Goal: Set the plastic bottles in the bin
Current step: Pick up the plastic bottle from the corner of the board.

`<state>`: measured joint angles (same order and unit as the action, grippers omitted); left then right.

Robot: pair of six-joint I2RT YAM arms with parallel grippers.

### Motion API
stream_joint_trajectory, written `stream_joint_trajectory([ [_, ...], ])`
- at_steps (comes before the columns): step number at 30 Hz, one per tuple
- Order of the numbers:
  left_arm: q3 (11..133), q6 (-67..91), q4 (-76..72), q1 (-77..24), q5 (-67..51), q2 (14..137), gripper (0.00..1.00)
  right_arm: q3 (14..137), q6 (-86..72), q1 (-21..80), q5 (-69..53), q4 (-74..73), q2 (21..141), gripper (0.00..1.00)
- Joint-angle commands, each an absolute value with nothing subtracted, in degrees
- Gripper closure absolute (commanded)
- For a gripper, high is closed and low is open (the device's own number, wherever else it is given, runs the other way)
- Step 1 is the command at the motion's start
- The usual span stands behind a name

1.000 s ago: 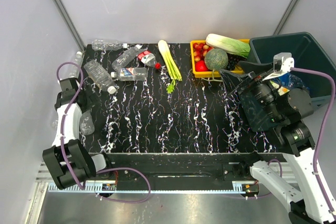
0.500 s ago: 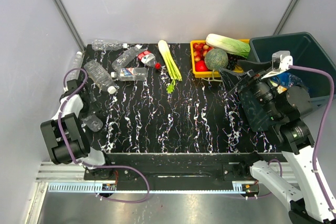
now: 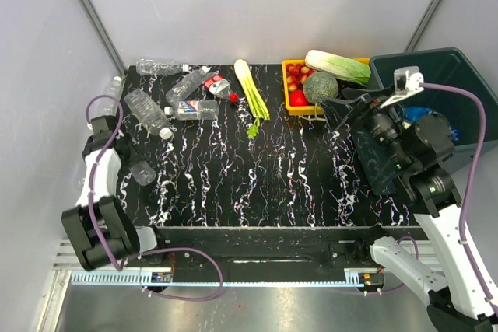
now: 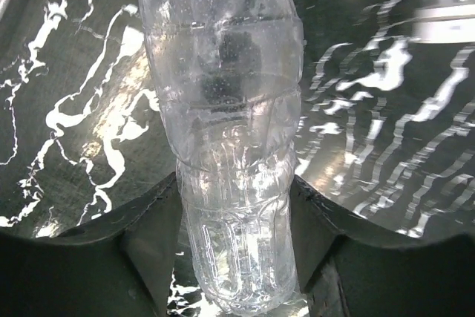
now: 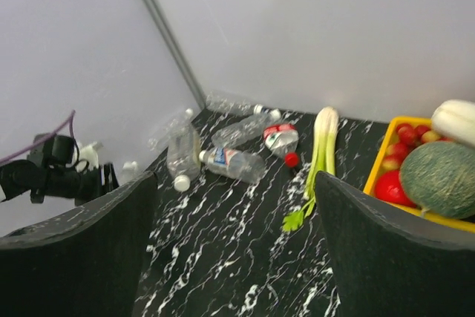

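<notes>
Here, one clear bottle (image 4: 234, 146) lies at the left edge of the table (image 3: 257, 176), pinched between the left gripper's (image 4: 236, 183) half-closed jaws. Several more bottles (image 3: 191, 106) await far left. The bin (image 3: 467, 64) stands far right, beside the right gripper (image 5: 236, 176), which is wide open and empty.

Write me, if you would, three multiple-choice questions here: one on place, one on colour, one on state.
1. Where does the celery lie? A) inside the tray B) on the table, left of the tray C) on the melon
2. The melon is: A) green B) orange C) white
3. The right gripper is: A) open and empty B) shut on a bottle C) shut on the celery
Answers: 1 B, it rests on the black surface beside the tray; 2 A, its rind is green; 3 A, its fingers stand wide apart with nothing between.
</notes>
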<state>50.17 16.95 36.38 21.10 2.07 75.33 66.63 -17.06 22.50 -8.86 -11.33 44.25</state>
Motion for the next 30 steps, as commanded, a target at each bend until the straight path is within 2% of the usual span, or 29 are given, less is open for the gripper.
stream_joint_trajectory([
  [1, 52.6, 16.9, 35.2, 20.8, -7.8, 65.8, 0.51, 68.9, -21.1, 22.5, -13.6, -14.1, 47.7, 0.11],
  [6, 52.6, 17.8, 35.0, 19.2, -13.3, 57.1, 0.52, 68.9, -24.1, 22.6, -14.5, -14.9, 50.1, 0.14],
  [13, 47.7, 22.0, 28.4, 13.2, -28.3, 46.3, 0.53, 70.1, -25.8, 27.1, -15.2, -17.8, 56.2, 0.18],
  [16, 45.8, 23.9, 24.7, 5.2, -34.0, 44.7, 0.55, 71.6, -24.2, 32.8, -12.7, -18.5, 59.3, 0.18],
  [21, 42.4, 24.2, 15.8, -10.6, -34.8, 43.7, 0.55, 72.9, -25.5, 36.8, -18.6, -16.4, 63.4, 0.22],
  [26, 40.8, 20.4, 13.3, -17.0, -39.3, 47.7, 0.55, 71.3, -27.6, 37.2, -21.2, -15.6, 66.0, 0.25],
  [30, 42.8, 14.6, 19.4, -19.2, -40.3, 47.9, 0.54, 70.8, -30.8, 37.3, -25.7, -13.5, 69.2, 0.26],
])
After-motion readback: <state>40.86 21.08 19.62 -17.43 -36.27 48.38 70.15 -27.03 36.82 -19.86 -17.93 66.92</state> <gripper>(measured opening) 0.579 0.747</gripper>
